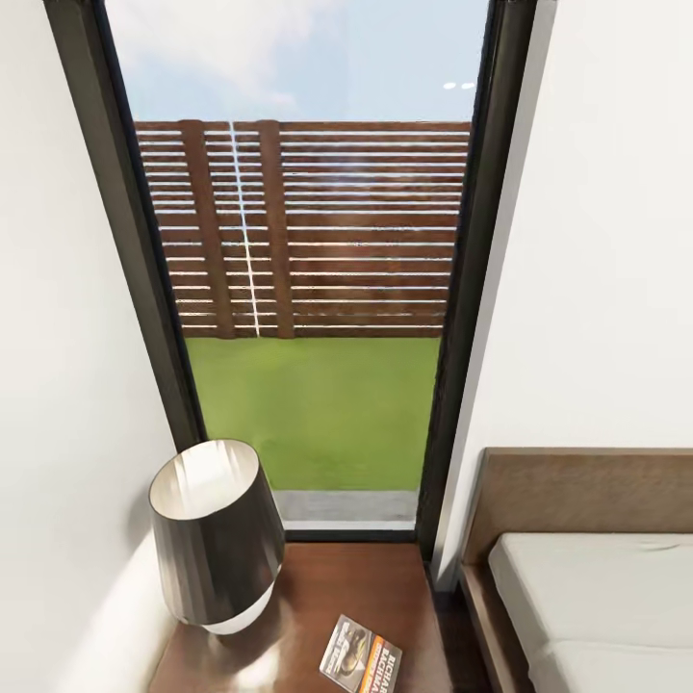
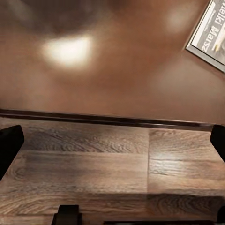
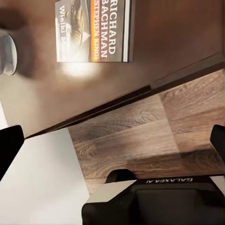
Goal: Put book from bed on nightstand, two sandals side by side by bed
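The left fingers (image 2: 10,145) stand wide apart with nothing between them, their dark tips at the two edges of the left wrist view, hanging over the plank floor (image 2: 93,173) just off the nightstand's (image 2: 117,79) front edge. The right fingers (image 3: 9,150) are just as wide and empty, poised above the same edge. Both arms look drawn clear of the top, which fits a book (image 1: 361,654) set down and let go.

The book lies flat on the nightstand, near its front, with the bed (image 1: 597,597) close beside. It is a thin paperback, dark cover with an orange band and white lettering. That half of the task looks done; the sandals remain.

The nightstand top is glossy dark brown wood, throwing back a bright patch of light. A lamp (image 1: 217,534) with a tapered dark shade stands on it toward the wall, well apart from the book. The mattress is flat and pale within a brown frame.
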Controlling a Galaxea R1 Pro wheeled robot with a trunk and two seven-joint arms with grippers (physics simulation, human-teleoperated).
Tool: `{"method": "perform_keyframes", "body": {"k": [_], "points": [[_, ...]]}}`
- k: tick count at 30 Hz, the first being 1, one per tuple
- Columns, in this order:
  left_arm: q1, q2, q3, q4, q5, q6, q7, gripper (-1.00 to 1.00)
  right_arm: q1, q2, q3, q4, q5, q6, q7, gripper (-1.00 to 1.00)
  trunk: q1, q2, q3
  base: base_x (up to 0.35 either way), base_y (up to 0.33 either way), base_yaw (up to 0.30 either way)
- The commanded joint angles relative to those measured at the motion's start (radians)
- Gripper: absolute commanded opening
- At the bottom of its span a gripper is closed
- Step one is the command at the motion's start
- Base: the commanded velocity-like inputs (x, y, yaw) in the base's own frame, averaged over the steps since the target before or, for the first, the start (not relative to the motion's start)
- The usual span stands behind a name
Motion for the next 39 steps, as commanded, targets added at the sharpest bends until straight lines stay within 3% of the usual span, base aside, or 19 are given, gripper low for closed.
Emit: {"method": "perform_keyframes", "body": {"k": [1, 5, 6, 13, 39], "points": [[0.001, 0.001, -0.006, 0.012, 0.011, -0.011, -0.004, 1.00, 0.001, -0.001, -0.008, 0.006, -0.004, 0.008, 0.002, 1.00, -0.004, 0.007, 0.002, 0.000, 0.000, 0.000], [0.021, 0.001, -0.007, 0.019, 0.011, -0.015, -0.004, 1.00, 0.004, 0.000, -0.008, 0.009, -0.004, 0.008, 0.000, 1.00, -0.019, 0.035, 0.015, 0.000, 0.000, 0.000], [0.058, 0.002, -0.006, 0.020, 0.011, -0.017, -0.004, 1.00, 0.050, 0.000, -0.007, 0.009, -0.004, 0.008, -0.001, 1.00, -0.023, 0.042, 0.018, 0.000, 0.000, 0.000], [0.088, 0.004, -0.006, 0.020, 0.011, -0.018, -0.004, 1.00, 0.085, 0.000, -0.007, 0.009, -0.004, 0.008, -0.001, 1.00, -0.050, 0.091, 0.040, 0.000, 0.000, 0.000], [0.092, 0.002, -0.007, 0.019, 0.010, -0.015, -0.002, 1.00, 0.089, 0.014, -0.008, 0.008, -0.006, 0.008, 0.002, 1.00, -0.050, 0.091, 0.040, 0.000, 0.000, 0.000]]}}
